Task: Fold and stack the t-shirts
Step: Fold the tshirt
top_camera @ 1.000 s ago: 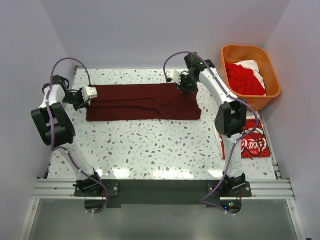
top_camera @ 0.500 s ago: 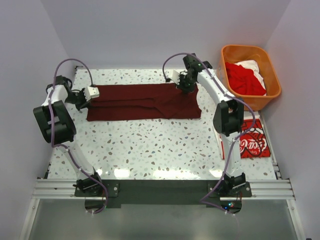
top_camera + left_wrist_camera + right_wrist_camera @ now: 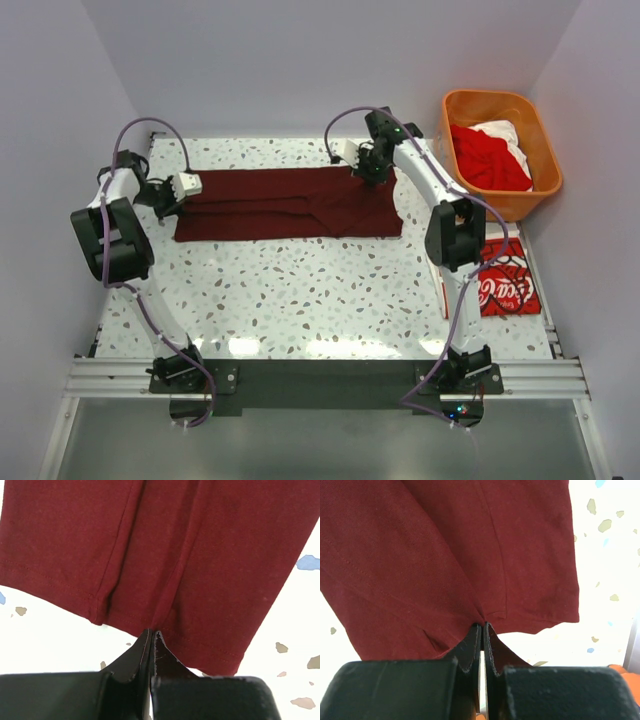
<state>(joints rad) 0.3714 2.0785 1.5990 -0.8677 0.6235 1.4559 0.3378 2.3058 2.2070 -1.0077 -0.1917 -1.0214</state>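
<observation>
A dark maroon t-shirt (image 3: 290, 203) lies as a long folded strip across the far half of the table. My left gripper (image 3: 185, 195) is shut on its left end; in the left wrist view the left gripper (image 3: 151, 632) pinches the hemmed edge of the maroon t-shirt (image 3: 190, 555). At the strip's far right edge, my right gripper (image 3: 372, 176) is shut on the cloth, and the right wrist view shows the right gripper (image 3: 483, 625) biting a puckered fold of the maroon t-shirt (image 3: 445, 555). A folded red Coca-Cola t-shirt (image 3: 507, 285) lies at the right edge.
An orange basket (image 3: 462, 108) at the far right corner holds a red t-shirt (image 3: 485, 160) and a white t-shirt (image 3: 503, 132). White walls close in the speckled table (image 3: 300, 295) at the back and both sides. The right arm's elbow hangs beside the Coca-Cola shirt.
My left gripper has shifted a little to the right and toward the back, carrying the shirt's left end. The right gripper has edged slightly left and back with its hold.
</observation>
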